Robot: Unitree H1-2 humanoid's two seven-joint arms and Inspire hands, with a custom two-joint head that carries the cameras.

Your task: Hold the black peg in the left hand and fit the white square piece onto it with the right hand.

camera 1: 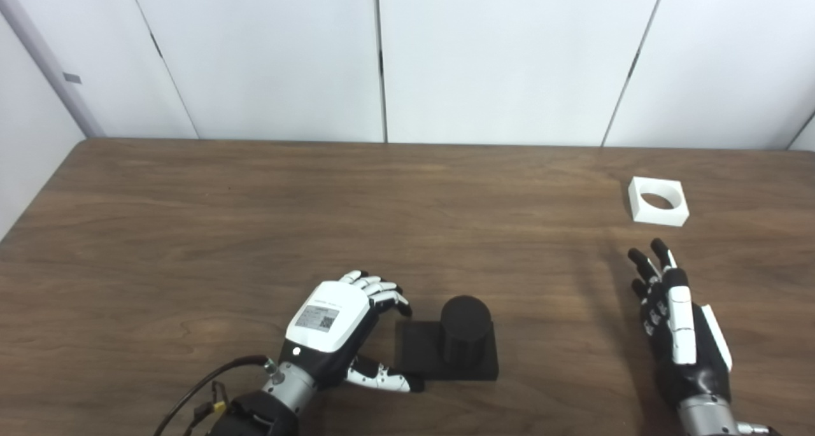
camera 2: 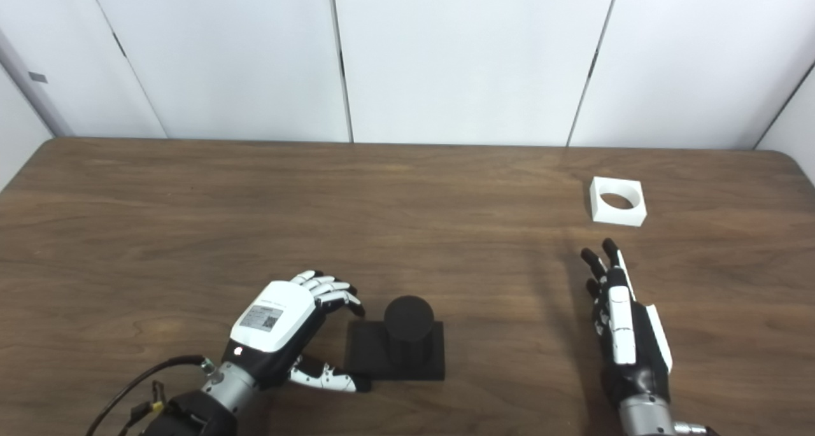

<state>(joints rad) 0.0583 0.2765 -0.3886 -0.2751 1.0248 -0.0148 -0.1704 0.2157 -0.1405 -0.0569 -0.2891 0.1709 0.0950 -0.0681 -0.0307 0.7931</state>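
The black peg (camera 1: 465, 334), a short cylinder on an oblong black base, stands on the table near the front centre. My left hand (camera 1: 337, 328) sits just left of that base. Its fingers are curled but apart, the thumb reaches the base's near left corner, and it holds nothing. The white square piece (camera 1: 658, 200), with a round hole through it, lies flat at the far right. My right hand (camera 1: 675, 315) hovers open, fingers stretched toward the white piece and a short way in front of it.
The brown wooden table (camera 1: 255, 232) ends at white wall panels behind. A black cable (camera 1: 191, 391) runs from my left wrist at the bottom edge.
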